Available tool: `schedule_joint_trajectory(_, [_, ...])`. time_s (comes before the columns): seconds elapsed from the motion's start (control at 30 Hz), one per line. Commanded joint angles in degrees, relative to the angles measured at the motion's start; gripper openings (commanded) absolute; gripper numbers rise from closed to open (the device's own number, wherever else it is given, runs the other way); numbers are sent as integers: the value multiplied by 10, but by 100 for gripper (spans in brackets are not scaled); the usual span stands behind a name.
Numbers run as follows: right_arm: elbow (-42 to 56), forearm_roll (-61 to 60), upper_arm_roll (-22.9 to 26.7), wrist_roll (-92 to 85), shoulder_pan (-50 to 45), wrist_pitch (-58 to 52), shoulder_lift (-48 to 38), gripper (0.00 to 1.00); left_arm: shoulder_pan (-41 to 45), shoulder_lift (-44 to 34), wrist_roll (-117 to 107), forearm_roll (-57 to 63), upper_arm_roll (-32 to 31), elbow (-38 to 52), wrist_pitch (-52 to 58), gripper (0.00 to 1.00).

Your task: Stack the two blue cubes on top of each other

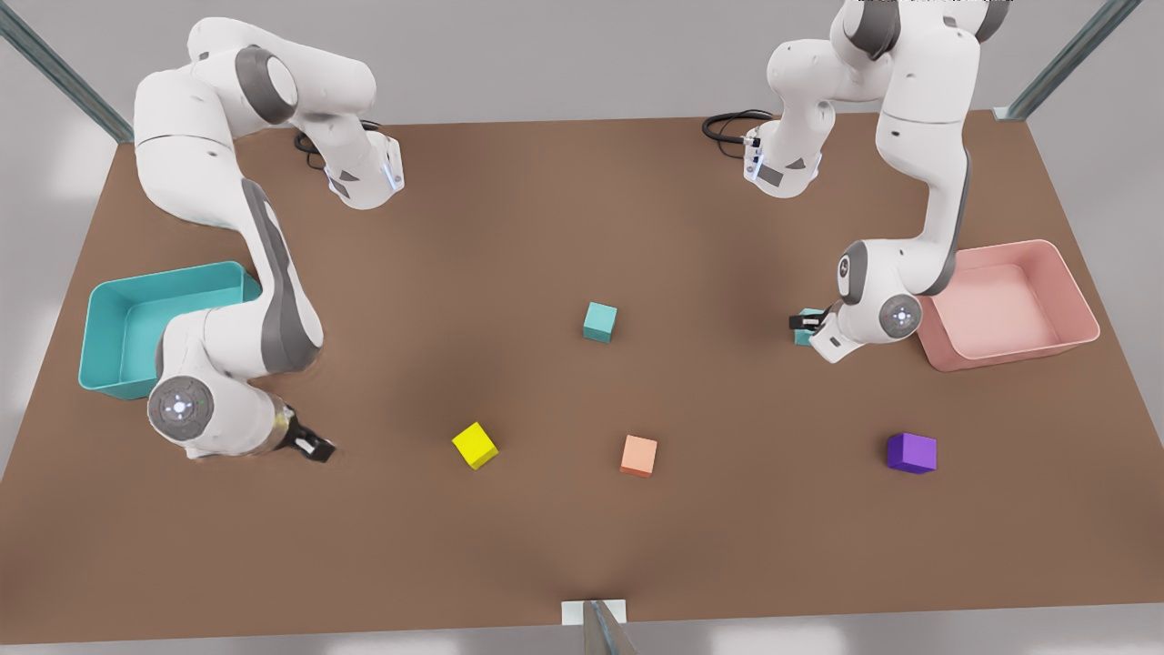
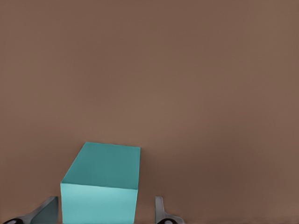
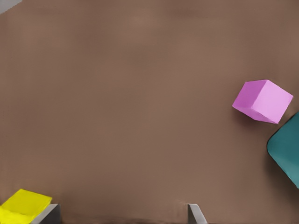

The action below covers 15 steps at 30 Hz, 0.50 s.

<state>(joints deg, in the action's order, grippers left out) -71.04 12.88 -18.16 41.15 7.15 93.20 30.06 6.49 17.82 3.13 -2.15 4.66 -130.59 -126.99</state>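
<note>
The left pincer [image 2: 105, 214] sits open around one small matte teal cube [image 2: 103, 186], which looks light and rigid, so squeezing its flat sides should work.

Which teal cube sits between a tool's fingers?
The teal cube beside the pink tray, at the front view's right: the open left tool straddles it. The other teal cube stands alone mid-table. The right tool waits open near the yellow cube.
</note>
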Motion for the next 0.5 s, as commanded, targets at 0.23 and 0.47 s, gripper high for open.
schedule_joint_trajectory(0.23, [-87, -38, 6, -526, 45, -153, -164, 100, -6, 29, 57, 1, 1, 0, -6, 92])
schedule_joint_trajectory(0.47, [-88, -32, 5, -526, 41, -160, -160, 100, 3, 6, 48, 0, 1, 52, 72, 62])
